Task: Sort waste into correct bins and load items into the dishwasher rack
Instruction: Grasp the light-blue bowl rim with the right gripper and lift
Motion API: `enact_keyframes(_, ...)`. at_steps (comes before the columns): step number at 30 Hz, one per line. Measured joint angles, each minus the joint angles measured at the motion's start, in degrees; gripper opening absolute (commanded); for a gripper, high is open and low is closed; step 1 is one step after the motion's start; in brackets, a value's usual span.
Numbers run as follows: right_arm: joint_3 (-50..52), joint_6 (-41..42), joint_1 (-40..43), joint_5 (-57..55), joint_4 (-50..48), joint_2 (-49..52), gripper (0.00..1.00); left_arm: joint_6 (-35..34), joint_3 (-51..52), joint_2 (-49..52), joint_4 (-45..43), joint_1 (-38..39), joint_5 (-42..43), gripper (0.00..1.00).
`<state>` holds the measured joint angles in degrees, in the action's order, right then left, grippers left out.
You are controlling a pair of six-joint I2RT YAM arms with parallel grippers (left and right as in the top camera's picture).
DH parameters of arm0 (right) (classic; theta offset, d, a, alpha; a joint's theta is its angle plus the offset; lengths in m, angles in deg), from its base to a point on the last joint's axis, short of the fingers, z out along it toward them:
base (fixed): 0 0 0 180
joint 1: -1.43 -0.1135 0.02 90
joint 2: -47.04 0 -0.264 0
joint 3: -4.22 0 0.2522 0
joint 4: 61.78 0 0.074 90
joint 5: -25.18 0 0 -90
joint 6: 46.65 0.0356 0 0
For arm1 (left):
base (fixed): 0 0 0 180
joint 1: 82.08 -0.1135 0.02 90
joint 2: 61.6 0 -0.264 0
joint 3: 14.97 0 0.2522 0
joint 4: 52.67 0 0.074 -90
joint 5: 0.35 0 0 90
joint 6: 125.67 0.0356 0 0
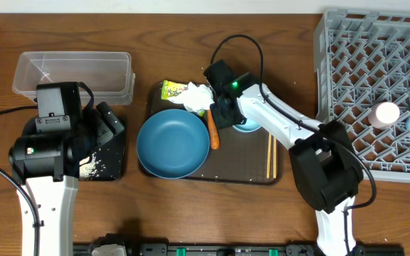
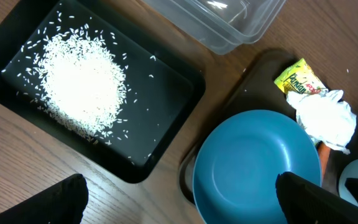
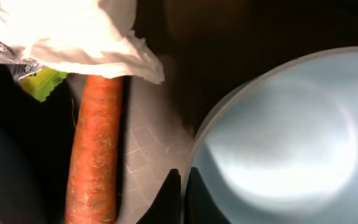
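My right gripper (image 1: pixel 228 117) (image 3: pixel 182 196) is shut on the rim of the light blue bowl (image 1: pixel 248 127) (image 3: pixel 284 137), which stands on the dark brown serving tray (image 1: pixel 226 174). An orange carrot (image 1: pixel 213 132) (image 3: pixel 95 155) lies just left of the bowl, with the crumpled tissue (image 1: pixel 196 98) (image 3: pixel 73 31) and the yellow-green wrapper (image 1: pixel 171 89) (image 2: pixel 298 78) behind it. The dark blue plate (image 1: pixel 173 142) (image 2: pixel 257 165) fills the tray's left side. Wooden chopsticks (image 1: pixel 271 156) lie at its right. My left gripper (image 2: pixel 179 199) is open and empty, over the table between the plate and the black tray (image 2: pixel 166 99), which holds loose rice (image 2: pixel 79 81).
The clear tub (image 1: pixel 73 75) (image 2: pixel 222 22) stands empty behind the black tray. The grey dishwasher rack (image 1: pixel 376 85) fills the right side, with two small cups (image 1: pixel 386 114) inside near its right edge. My left arm covers most of the black tray in the overhead view.
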<state>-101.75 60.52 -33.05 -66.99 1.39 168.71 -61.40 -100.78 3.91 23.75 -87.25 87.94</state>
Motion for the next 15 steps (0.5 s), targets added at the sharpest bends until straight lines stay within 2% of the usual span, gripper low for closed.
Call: enact_keyframes(15, -4.96, -0.24, 0.94, 1.42, 3.04, -0.85, 0.01, 0.0, 0.0, 0.0, -0.02, 0.0, 0.0, 0.99)
